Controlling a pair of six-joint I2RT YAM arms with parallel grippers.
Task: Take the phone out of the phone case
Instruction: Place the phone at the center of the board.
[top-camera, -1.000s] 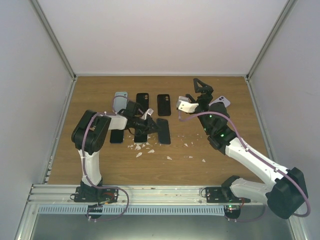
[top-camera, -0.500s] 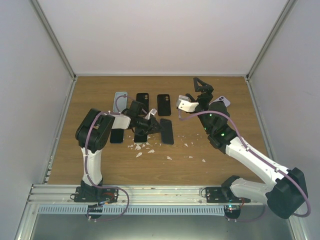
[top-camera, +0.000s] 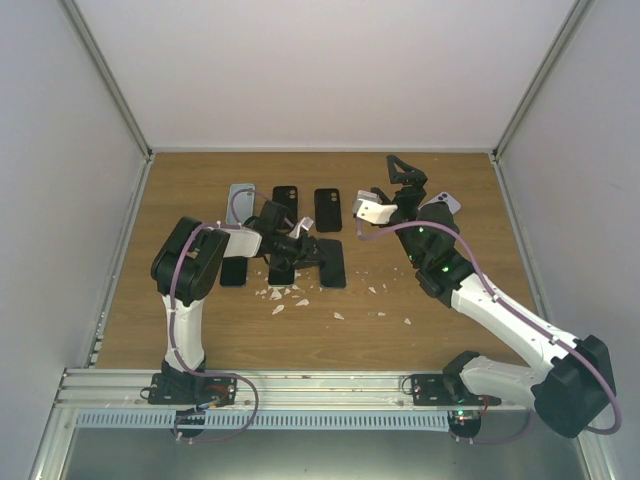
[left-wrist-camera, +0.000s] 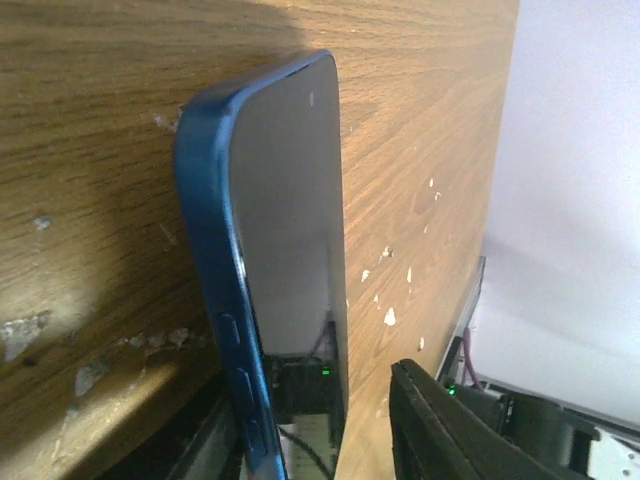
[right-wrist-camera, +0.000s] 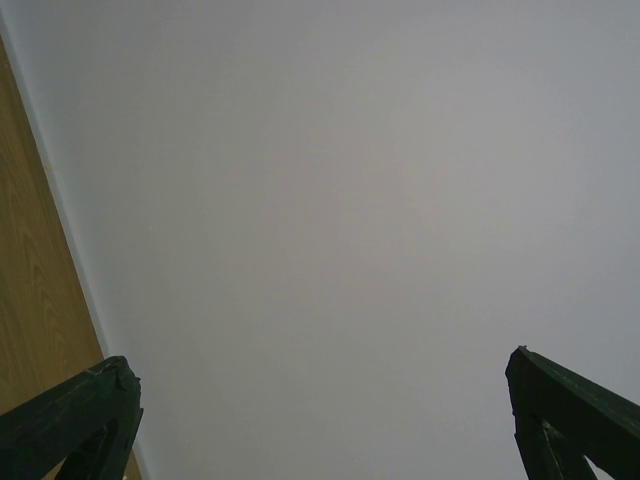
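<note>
Since a second ago the left gripper has eased apart, and the phone in front of it has swung out of its slant to lie straight.

The wooden table carries everything, and the phone rests flat on it near the middle, screen up. That reads as a set-down meant to let the phone go. The left arm reaches low across the table so that its wrist camera looks along the phone. The right arm stands off to the far right. Its right gripper is raised toward the back wall with jaws spread wide and nothing in them, probably waiting clear of the work.

The phone is out of its case, its own blue frame bare along every edge in view, so the task looks done. The two left fingers in view stand apart on either side of the phone, so the hold looks released.

Other handsets lie farther back. White chips are scattered just nearer than the phone.
</note>
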